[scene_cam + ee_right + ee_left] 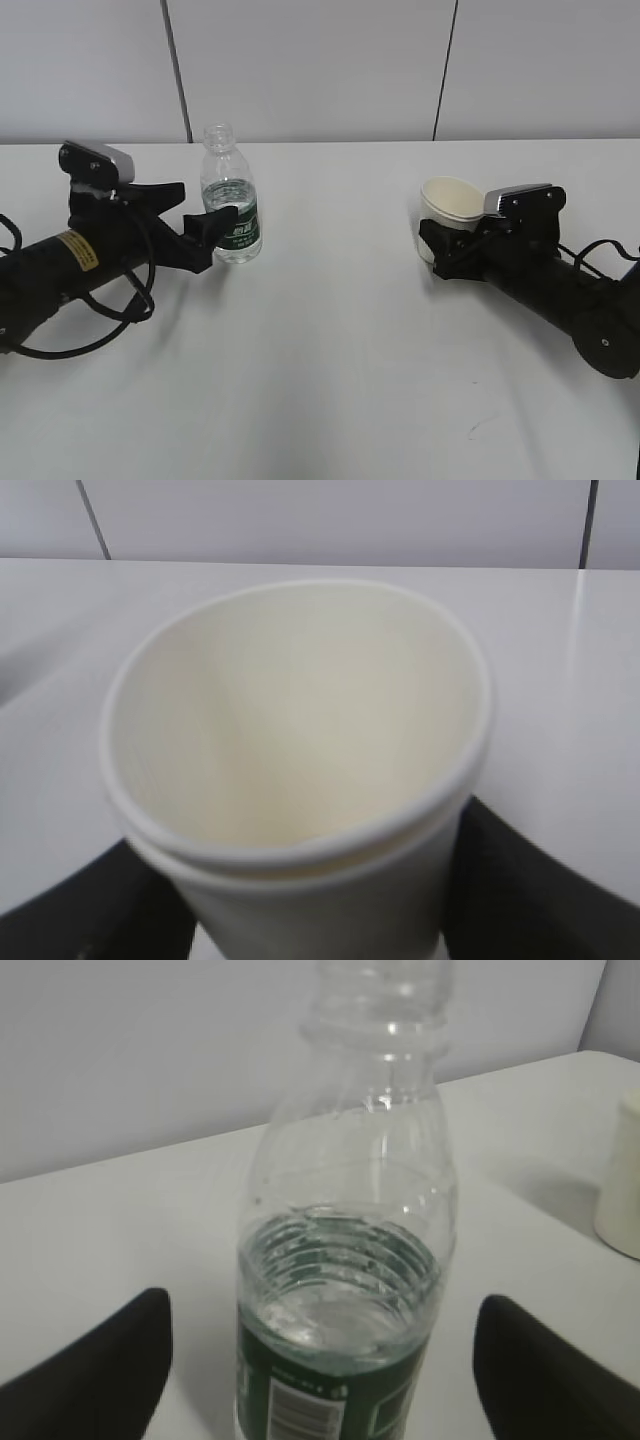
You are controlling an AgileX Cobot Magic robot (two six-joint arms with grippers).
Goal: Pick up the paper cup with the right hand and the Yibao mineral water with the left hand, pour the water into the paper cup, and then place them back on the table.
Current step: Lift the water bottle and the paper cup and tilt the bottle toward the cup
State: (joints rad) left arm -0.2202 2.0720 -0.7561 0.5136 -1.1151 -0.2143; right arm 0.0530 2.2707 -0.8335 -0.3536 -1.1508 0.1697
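One bottle (231, 194) stands just ahead of the left gripper's (212, 238) wide jaws; the right gripper (440, 250) clasps the one cup (449, 213).

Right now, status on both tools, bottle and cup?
Left tool open, fingers just short of the Yibao mineral water, upright on the table. Right tool around the paper cup, contact unclear. Nothing between them.

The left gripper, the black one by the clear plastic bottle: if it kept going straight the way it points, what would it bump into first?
The left gripper would meet the clear plastic water bottle with the dark green label first. The bottle stands just ahead of its open fingers, though depth is hard to judge.
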